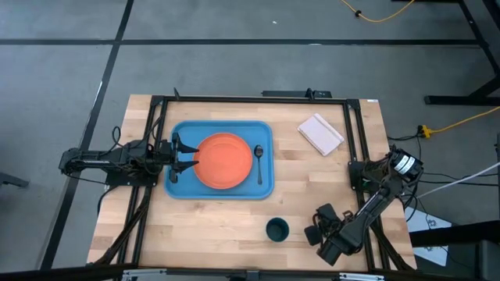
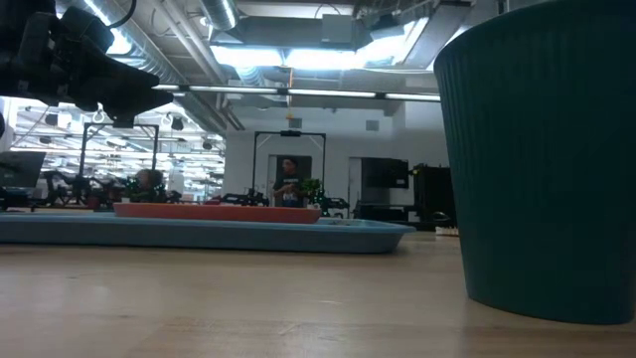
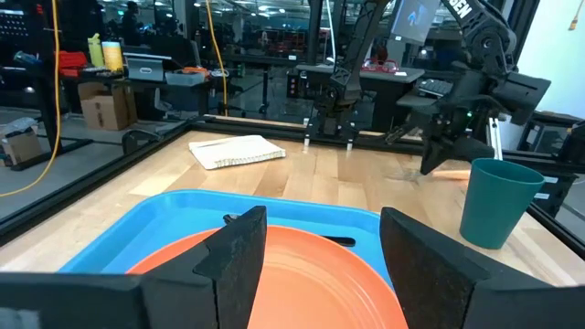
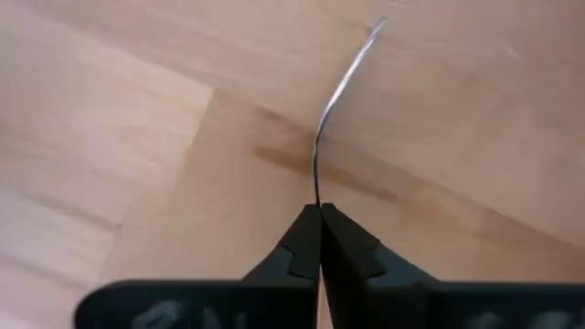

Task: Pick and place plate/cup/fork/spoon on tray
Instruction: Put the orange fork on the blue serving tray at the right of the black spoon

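The light-blue tray point(image 1: 181, 187) lies at the table's middle left. The orange plate point(image 1: 226, 160) and the dark spoon point(image 1: 259, 160) lie in it. My left gripper point(image 1: 186, 156) is open over the plate's left edge; in its wrist view its fingers point(image 3: 239, 260) stand above the plate point(image 3: 302, 292). The teal cup point(image 1: 277, 229) stands upright on the table near the front edge. My right gripper point(image 1: 316, 224) is just right of the cup and shut on the fork point(image 4: 334, 100). My right gripper pinches the fork between its two fingertips, coming from above. The thin silver metal part point(image 4: 317, 183) shows edge-on and runs out past the fingertips in a curve. The orange handle point(image 3: 450, 173) shows low beside the gripper; whether it touches the table, I cannot tell.
A white pad point(image 1: 320, 134) lies at the table's far right. A black frame runs along the table's left, far and right sides. The cup point(image 2: 542, 159) stands close in front of the low camera and fills that view's right side.
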{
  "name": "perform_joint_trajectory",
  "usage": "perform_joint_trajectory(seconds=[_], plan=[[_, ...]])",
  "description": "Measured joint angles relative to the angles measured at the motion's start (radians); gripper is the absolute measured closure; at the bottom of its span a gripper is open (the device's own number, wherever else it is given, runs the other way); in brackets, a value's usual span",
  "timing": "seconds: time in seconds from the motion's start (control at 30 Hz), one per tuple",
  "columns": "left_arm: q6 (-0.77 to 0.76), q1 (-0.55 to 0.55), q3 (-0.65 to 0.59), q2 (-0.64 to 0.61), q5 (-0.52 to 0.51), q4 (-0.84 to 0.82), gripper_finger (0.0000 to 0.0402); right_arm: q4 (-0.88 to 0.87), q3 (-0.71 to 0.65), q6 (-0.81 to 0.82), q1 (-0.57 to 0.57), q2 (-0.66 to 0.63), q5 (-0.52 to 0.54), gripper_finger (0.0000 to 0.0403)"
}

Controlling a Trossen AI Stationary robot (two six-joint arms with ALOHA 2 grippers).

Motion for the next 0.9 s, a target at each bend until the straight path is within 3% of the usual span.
perform_joint_trajectory(seconds=[0.53, 0.9], plan=[[0.000, 0.000, 0.000, 0.000, 0.000, 0.000, 0.0194, -0.045, 0.011, -0.002, -0.003, -0.002, 0.027, 0.0402], [0.000, 0.000, 0.000, 0.000, 0.000, 0.000, 0.0194, -0.039, 0.011, -0.019, -0.035, -0.002, -0.013, 0.0403]])
